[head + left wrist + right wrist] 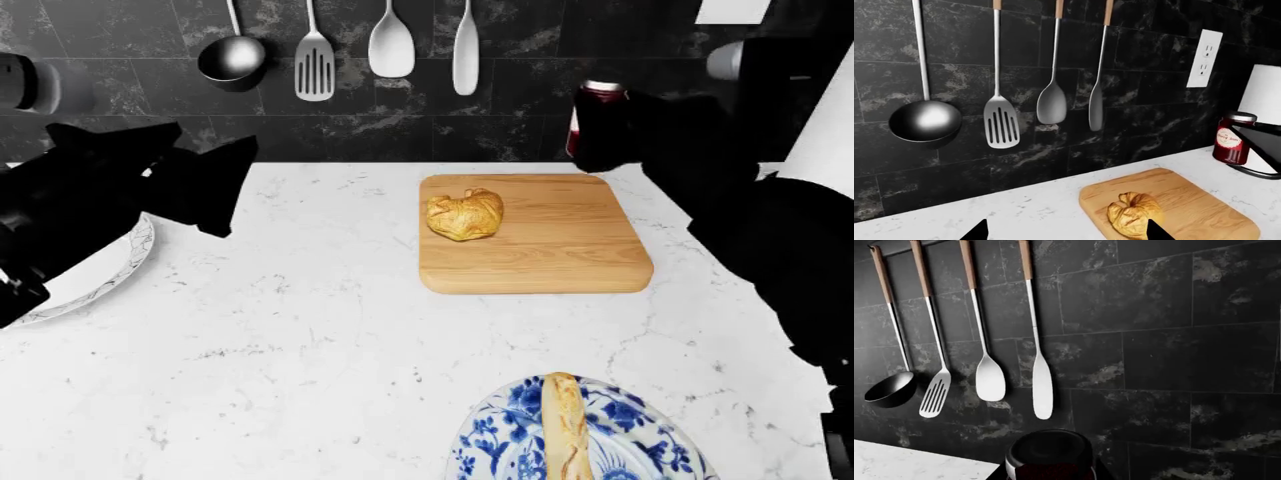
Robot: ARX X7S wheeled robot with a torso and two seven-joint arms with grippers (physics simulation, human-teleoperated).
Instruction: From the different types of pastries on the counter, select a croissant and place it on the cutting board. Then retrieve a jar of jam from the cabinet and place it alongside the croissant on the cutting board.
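Croissant (465, 215) already on the cutting board (561, 255), near its left end, so the right part free for the jar. Jar of jam (599, 122) up in the air above the far right corner of the board, upright, clamped in the right gripper (638, 130), probably on the way down to the bare wood beside the croissant. Left gripper (200, 185) over the counter (294, 340), fingers apart, nothing between them, well away from the board.
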